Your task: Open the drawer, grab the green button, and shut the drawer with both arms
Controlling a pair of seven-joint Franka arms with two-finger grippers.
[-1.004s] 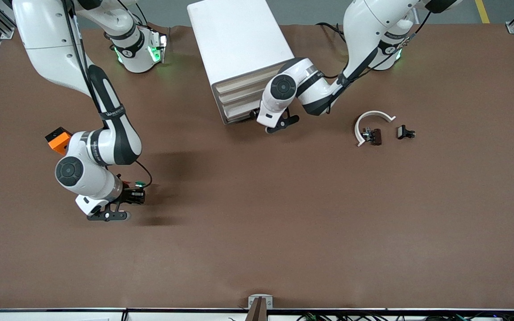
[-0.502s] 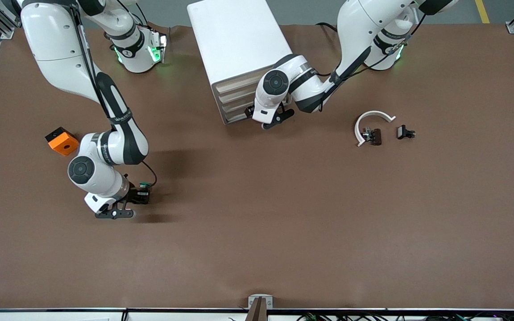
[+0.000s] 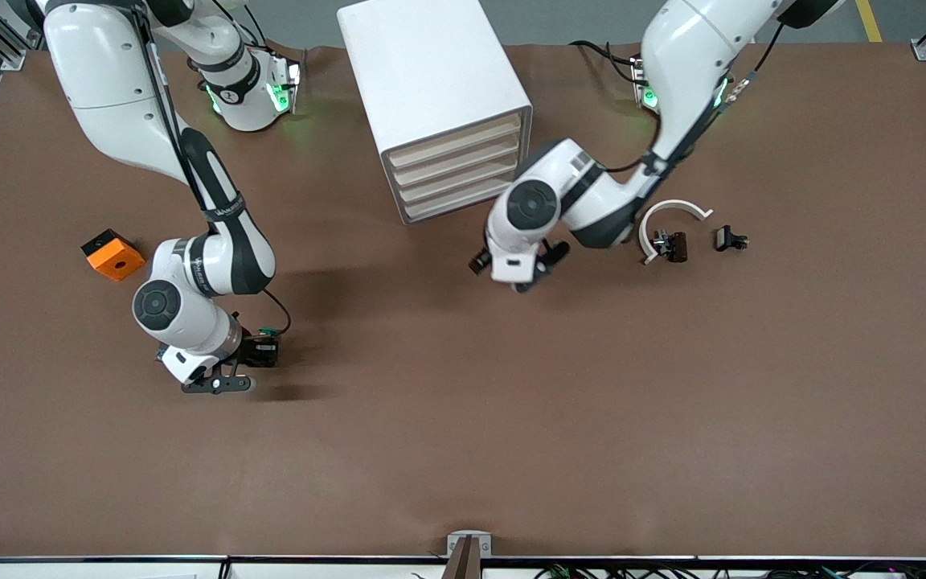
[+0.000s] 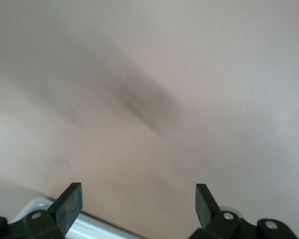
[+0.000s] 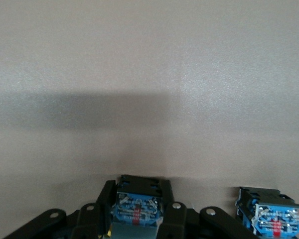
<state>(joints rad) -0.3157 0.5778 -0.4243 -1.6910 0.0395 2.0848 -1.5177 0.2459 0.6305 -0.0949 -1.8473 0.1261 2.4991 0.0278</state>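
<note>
Front view: cabinet (image 3: pixel 439 88) at the bases' edge of the table, all four drawers (image 3: pixel 456 166) flush. Left gripper (image 3: pixel 511 269) over bare mat just before the cabinet, jaws spread, empty. Right gripper (image 3: pixel 258 354) low at the right arm's end, pinching the button (image 5: pixel 135 209); a second button (image 5: pixel 271 214) beside it.

Table (image 3: pixel 463 450): brown mat over the whole top, slightly rucked at the edge farthest from the front camera.

- White cabinet (image 3: pixel 423 72) stands at that edge, between the two arm bases. Its four cream drawer fronts (image 3: pixel 459 169) sit flush.
- Orange block (image 3: pixel 112 255) with a dark hole in its top lies toward the right arm's end.
- White curved strip (image 3: pixel 668 209) lies toward the left arm's end. A small dark part (image 3: pixel 676 246) lies inside its arc.
- A small black part (image 3: pixel 730 238) lies just beside the strip, apart from it.
</note>
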